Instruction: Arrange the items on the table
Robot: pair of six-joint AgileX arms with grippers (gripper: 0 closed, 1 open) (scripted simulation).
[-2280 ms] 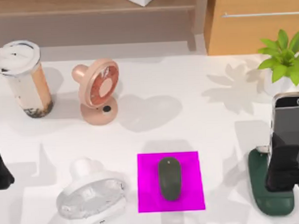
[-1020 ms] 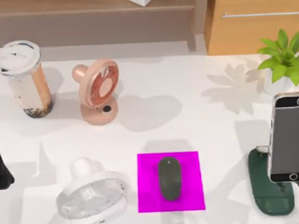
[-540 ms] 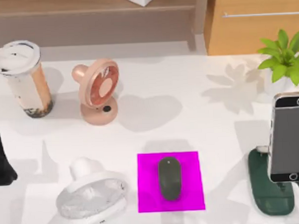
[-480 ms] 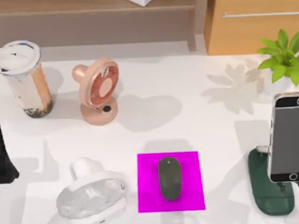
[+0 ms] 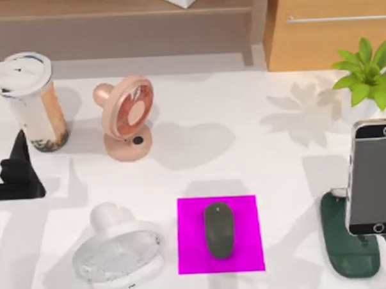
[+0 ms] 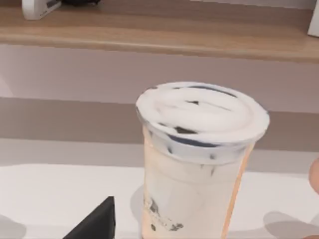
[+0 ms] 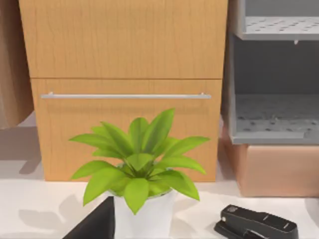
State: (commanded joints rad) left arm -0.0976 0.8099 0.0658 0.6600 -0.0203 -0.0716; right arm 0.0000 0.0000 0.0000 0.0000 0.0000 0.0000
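Small dark grey oval mouse (image 5: 219,230) seen on magenta square mat (image 5: 191,256); dark-screened pale-edged smartphone (image 5: 374,175) propped on dark green stand (image 5: 348,256) at 3 o'clock. Tall white-lidded brownish-cream cup (image 5: 29,100) at 10 o'clock, apparently not yet handled. Left tool (image 5: 18,174) just beside cup base, low over glossy white worktop (image 5: 244,142); finger state cannot be told.

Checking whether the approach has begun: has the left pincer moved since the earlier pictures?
Yes. The left pincer has moved up the top view from the table's left edge toward the cup.
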